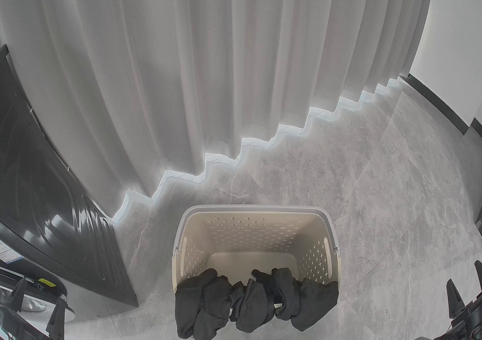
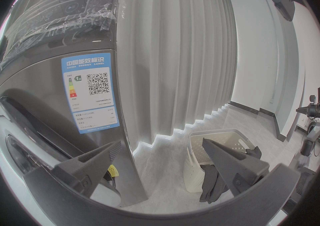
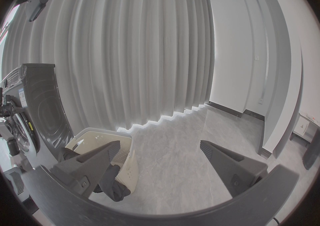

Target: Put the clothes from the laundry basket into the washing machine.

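The cream laundry basket (image 1: pixel 329 235) stands on the floor straight ahead. Dark clothes (image 1: pixel 251 301) hang over its near rim, and the rest of the inside is bare. The dark grey washing machine (image 1: pixel 50 205) stands on the left. My left gripper (image 1: pixel 39 301) is open and holds nothing, low on the left in front of the machine. My right gripper (image 1: pixel 464 278) is open and holds nothing, low on the right above bare floor. The left wrist view has the left gripper (image 2: pixel 160 150), the machine (image 2: pixel 66 103), the basket (image 2: pixel 195 166) and the clothes (image 2: pixel 211 183). The right wrist view has the right gripper (image 3: pixel 160 153), the basket (image 3: pixel 131 166) and the clothes (image 3: pixel 111 183).
A long grey curtain (image 1: pixel 201 55) hangs behind the basket and the machine. Grey tiled floor (image 1: pixel 391 180) stretches to the right as far as a white wall with a dark skirting (image 1: pixel 442 105). The machine's round door (image 3: pixel 23 133) faces me.
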### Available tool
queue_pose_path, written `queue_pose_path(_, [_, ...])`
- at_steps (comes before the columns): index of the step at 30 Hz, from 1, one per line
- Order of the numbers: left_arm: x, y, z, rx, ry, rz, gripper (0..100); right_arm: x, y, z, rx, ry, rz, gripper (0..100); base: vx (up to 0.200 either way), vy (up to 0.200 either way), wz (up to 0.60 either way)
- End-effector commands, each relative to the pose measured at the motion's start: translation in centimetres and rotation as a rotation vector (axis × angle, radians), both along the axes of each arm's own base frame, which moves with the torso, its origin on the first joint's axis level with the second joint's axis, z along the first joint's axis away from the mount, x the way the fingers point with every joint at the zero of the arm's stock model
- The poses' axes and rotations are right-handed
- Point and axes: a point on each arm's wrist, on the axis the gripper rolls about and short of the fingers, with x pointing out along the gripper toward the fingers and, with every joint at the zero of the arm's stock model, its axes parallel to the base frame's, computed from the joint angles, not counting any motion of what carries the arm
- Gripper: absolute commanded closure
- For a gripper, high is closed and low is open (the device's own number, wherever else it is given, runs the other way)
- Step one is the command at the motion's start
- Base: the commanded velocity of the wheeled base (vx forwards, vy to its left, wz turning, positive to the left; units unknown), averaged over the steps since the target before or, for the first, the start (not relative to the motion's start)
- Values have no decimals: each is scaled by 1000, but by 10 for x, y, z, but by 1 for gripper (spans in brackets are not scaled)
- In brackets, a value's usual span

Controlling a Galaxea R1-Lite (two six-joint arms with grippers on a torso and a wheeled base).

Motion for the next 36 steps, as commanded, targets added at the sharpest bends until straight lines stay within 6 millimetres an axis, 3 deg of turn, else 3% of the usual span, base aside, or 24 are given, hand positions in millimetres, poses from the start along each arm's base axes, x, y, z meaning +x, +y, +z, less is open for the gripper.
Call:
queue_pose_path(1, [0,0,-5,3,4,1,0,1,0,-5,0,16,1,0,-200,0,0])
queue_pose_path(4, [0,0,-5,3,4,1,0,1,0,-5,0,16,2,0,-200,0,0])
queue_pose_path(13, [0,0,-5,-2,4,-1,0,1,0,-5,0,16,2,0,0,0,0])
queue_pose_path(22, [0,0,-5,1,4,-2,0,1,0,-5,0,16,1,0,-200,0,0])
queue_pose_path(29, [0,0,-5,9,4,-2,0,1,0,-5,3,16,-3,0,0,0,0])
queue_pose_path(36, [0,0,-5,9,4,-2,0,1,0,-5,4,16,-3,0,0,0,514])
